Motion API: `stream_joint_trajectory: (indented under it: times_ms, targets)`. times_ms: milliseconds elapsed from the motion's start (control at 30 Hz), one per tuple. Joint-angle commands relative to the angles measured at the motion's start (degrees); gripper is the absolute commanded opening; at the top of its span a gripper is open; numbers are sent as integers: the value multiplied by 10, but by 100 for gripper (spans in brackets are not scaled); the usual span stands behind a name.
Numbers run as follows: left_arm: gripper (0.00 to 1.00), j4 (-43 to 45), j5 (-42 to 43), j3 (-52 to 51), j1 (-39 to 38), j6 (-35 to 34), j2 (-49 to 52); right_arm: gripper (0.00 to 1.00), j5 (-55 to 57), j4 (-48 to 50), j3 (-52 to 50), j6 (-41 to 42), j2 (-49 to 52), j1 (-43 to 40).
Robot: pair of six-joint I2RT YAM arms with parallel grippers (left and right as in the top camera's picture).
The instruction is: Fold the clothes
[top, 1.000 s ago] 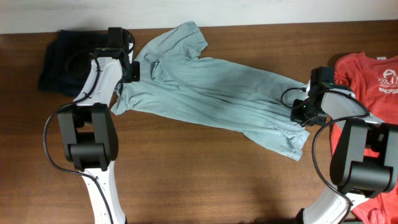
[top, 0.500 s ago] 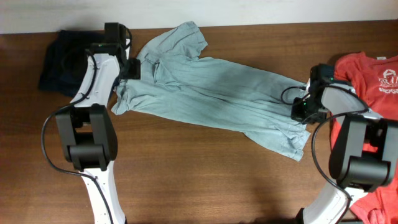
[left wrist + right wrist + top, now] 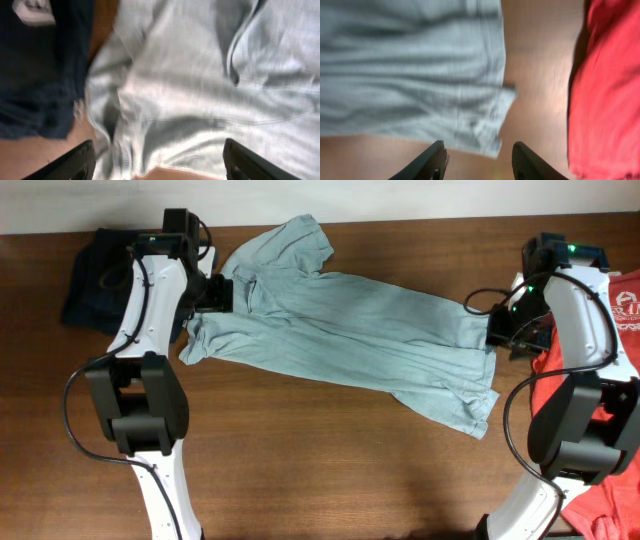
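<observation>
The pale blue-grey T-shirt [image 3: 340,330] lies stretched slantwise across the wooden table, collar end at the back left and hem at the front right. My left gripper [image 3: 222,292] hovers over its left end; in the left wrist view the gripper [image 3: 160,165] is open wide, with shirt cloth [image 3: 200,90] lying beneath it and nothing held. My right gripper [image 3: 503,330] is at the shirt's right end. In the right wrist view the gripper [image 3: 477,160] is open, with a shirt corner [image 3: 490,132] just ahead of the fingertips. The red T-shirt [image 3: 620,305] lies at the right edge.
A dark navy garment [image 3: 95,275] lies bunched at the back left, beside the left arm, and also shows in the left wrist view [image 3: 40,75]. Red cloth [image 3: 610,90] lies close to the right of the right gripper. Bare wood [image 3: 330,460] fills the table's front.
Both grippers have opened and let go of the blue-grey shirt's ends. The right wrist has swung up and back, away from the shirt's corner. The shirt lies as it did.
</observation>
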Motion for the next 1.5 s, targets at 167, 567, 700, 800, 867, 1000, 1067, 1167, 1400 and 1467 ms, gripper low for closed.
stream_joint_trajectory:
  times_ms: [167,567,700,800,867,1000,1067,1167,1400,1467]
  targets:
    - [81,-66,-11,-3,3,-6,-4,47,-39,-54,-21,41,-4,3]
    - [99,-56,-21,-10,4,-21,3,45,-140,43,-97,-196,-4,52]
    - [99,-52,-22,-10,4,-21,3,47,-87,103,-98,-209,-4,108]
    - [99,-52,-22,-10,3,-21,3,72,-60,130,-97,-209,-4,140]
    - [99,-52,-22,-10,3,-21,4,74,-39,143,-97,-209,-4,152]
    - [99,-52,-22,-10,3,-21,4,68,-34,167,-98,-215,-3,169]
    - [99,-52,-22,-10,3,-21,4,53,-34,181,-98,-241,1,174]
    - [99,-52,-22,-10,3,-21,4,44,-35,203,-107,-252,5,180]
    - [99,-52,-22,-10,3,-21,4,32,-63,277,-172,-289,10,190]
    - [99,-52,-22,-10,3,-21,4,32,-64,294,-193,-297,10,195]
